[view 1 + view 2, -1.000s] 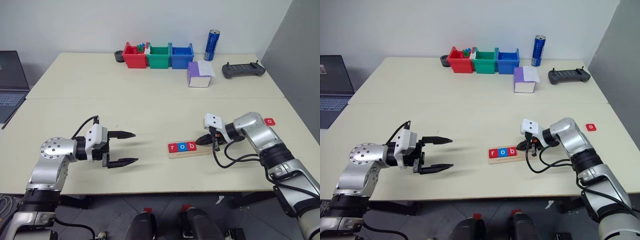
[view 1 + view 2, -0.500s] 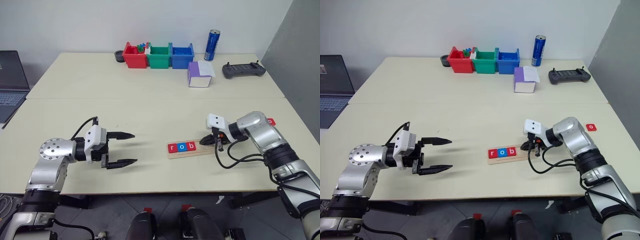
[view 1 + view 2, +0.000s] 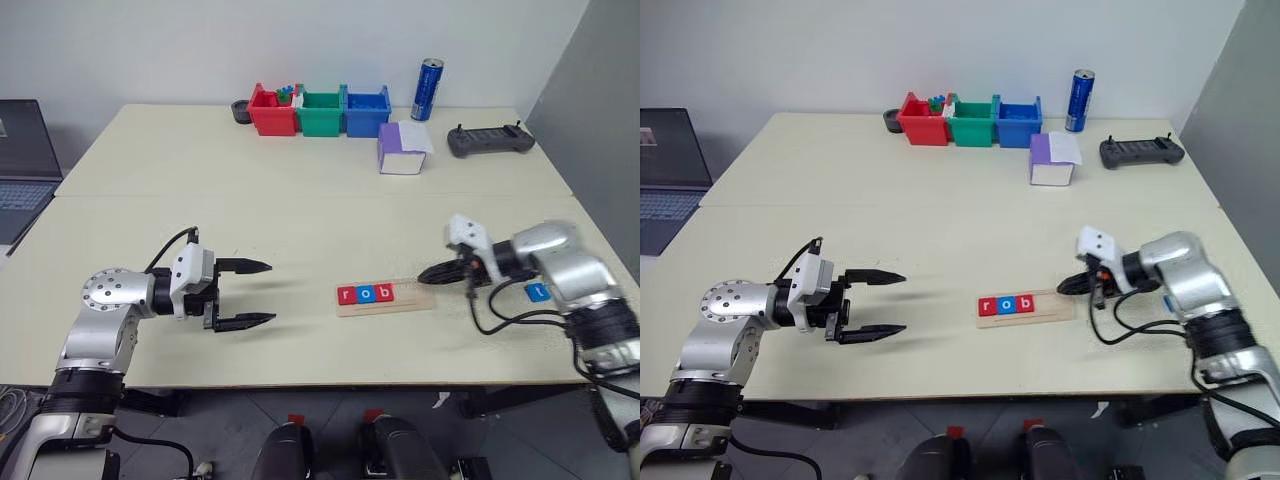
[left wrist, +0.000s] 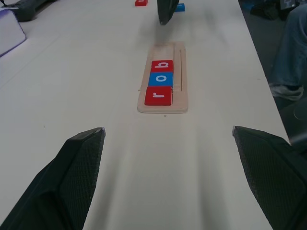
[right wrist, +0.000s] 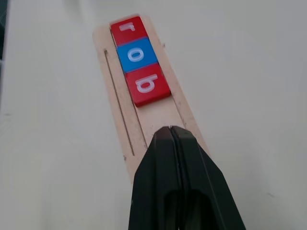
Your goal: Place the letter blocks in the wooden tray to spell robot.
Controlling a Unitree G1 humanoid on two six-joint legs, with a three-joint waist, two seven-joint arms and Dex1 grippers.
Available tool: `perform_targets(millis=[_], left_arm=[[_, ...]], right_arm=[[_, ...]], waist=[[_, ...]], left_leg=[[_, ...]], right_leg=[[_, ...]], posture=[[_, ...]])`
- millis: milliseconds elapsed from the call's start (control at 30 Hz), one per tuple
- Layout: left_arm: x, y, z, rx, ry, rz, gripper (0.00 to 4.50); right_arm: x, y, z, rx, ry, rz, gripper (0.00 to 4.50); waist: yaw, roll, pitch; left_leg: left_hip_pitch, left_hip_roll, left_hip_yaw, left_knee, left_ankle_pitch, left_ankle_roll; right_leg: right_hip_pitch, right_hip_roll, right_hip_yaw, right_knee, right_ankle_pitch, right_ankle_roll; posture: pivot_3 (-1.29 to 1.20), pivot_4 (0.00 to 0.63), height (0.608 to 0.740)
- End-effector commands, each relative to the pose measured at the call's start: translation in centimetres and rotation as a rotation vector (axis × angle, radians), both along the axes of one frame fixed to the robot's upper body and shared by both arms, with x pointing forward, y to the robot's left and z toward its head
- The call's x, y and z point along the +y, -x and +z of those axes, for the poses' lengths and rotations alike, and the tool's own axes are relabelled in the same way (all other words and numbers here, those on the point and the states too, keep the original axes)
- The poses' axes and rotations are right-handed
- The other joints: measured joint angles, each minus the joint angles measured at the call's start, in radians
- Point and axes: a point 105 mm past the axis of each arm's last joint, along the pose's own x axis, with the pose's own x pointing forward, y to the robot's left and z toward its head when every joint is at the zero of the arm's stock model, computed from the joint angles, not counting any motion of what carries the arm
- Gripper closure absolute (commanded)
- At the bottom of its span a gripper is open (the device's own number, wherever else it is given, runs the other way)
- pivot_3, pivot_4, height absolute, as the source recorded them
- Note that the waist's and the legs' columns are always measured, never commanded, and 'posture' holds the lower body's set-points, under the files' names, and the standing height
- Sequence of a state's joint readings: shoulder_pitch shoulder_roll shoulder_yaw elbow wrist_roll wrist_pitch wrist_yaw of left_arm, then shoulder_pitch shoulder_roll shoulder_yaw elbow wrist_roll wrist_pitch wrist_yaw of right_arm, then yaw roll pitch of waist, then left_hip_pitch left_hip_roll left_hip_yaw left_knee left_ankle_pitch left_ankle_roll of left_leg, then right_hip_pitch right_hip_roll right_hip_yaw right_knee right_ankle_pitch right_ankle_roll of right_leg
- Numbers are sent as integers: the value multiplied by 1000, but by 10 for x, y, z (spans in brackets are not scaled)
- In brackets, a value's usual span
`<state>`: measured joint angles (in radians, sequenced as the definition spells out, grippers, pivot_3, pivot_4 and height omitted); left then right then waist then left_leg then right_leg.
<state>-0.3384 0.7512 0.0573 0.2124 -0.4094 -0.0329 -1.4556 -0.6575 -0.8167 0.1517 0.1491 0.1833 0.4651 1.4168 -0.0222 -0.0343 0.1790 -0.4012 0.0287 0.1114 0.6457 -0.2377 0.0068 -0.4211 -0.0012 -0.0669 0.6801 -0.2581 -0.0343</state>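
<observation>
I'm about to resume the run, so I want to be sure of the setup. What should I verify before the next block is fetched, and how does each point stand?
1. Wooden tray holds the r, o and b blocks in order: ok.
2. Tray space past the b is free: ok.
3. Right end effector is empty: ok, shut on nothing.
4. It is ready to grasp: not ok, shut.
5. Blue block on the table beside the right arm is unobstructed: ok; its letter: t.
6. Left end effector is clear of the tray: ok, open.
</observation>
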Motion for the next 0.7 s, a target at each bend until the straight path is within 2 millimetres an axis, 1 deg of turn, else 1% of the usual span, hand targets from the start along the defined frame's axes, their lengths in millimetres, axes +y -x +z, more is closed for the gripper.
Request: perform_targets(millis=[33, 100, 167, 200, 233, 300, 367, 467, 533, 567, 600, 700], left_arm=[[0, 1, 9, -40, -3, -13, 0], [-3, 2, 8, -36, 4, -19, 0], [-6, 2, 7, -30, 12, -25, 0], [-8, 2, 7, -27, 16, -29, 0], [-10, 2, 6, -24, 19, -33, 0], [-12, 1, 5, -19, 22, -42, 0], [-14, -1, 5, -17, 22, -50, 0], [-16, -4, 6, -16, 22, -62, 0], [-18, -5, 7, -18, 21, -71, 0], [-18, -6, 7, -19, 22, -74, 0], [-19, -7, 8, -20, 22, -75, 0], [-18, -7, 9, -22, 21, -76, 0]], right_arm=[[-21, 7, 29, -63, -71, -115, 4479], [-46, 4, 40, -100, -116, -283, 4479], [-74, 3, 45, -112, -161, -464, 4121], [-87, 7, 46, -113, -175, -530, 3881], [-97, 12, 47, -114, -187, -580, 3607], [-114, 23, 48, -125, -200, -664, 2868], [-132, 28, 47, -142, -201, -758, 2227], [-157, 25, 44, -171, -209, -889, 1174], [-166, 21, 38, -172, -214, -954, 423], [-169, 18, 36, -171, -218, -979, 141], [-172, 16, 33, -169, -220, -1009, 61], [-177, 10, 25, -162, -226, -1064, 61]], waist=[[3, 0, 0], [4, 0, 0], [5, 0, 0], [5, 0, 0], [10, 0, 0], [16, 0, 0], [17, 0, 0], [15, 0, 0], [15, 0, 0], [15, 0, 0], [15, 0, 0], [15, 0, 0]], left_leg=[[0, 0, 0, 0, 0, 0], [0, 0, 0, 0, 0, 0], [0, 0, 0, 0, 0, 0], [0, 0, 0, 0, 0, 0], [0, 0, 0, 0, 0, 0], [0, 0, 0, -1, 0, 0], [0, 0, 0, -1, 0, 0], [1, 0, 1, 0, 0, 0], [1, 0, 1, 0, 0, 0], [1, 0, 1, 0, 0, 0], [1, 0, 1, 0, 0, 0], [1, 0, 1, -1, 0, 0]], right_leg=[[0, 0, 0, 0, 0, 0], [0, 0, 0, 0, 0, 0], [0, 0, 0, 0, 0, 0], [0, 0, 0, 0, 0, 0], [0, 0, 0, 0, 0, 0], [0, 0, 0, 0, 0, 0], [0, 0, 0, 0, 0, 0], [0, 0, 1, 0, 0, 0], [1, 0, 0, 0, 0, 1], [1, 0, 0, 0, 0, 1], [1, 0, 1, 0, 0, 1], [0, 0, 1, 0, 0, 1]], posture=[[0, 150, 740], [0, 150, 740], [0, 150, 740], [0, 150, 740], [0, 150, 740], [0, 150, 740], [0, 150, 740], [0, 150, 740], [0, 150, 740], [0, 150, 740], [0, 150, 740], [0, 150, 740]])
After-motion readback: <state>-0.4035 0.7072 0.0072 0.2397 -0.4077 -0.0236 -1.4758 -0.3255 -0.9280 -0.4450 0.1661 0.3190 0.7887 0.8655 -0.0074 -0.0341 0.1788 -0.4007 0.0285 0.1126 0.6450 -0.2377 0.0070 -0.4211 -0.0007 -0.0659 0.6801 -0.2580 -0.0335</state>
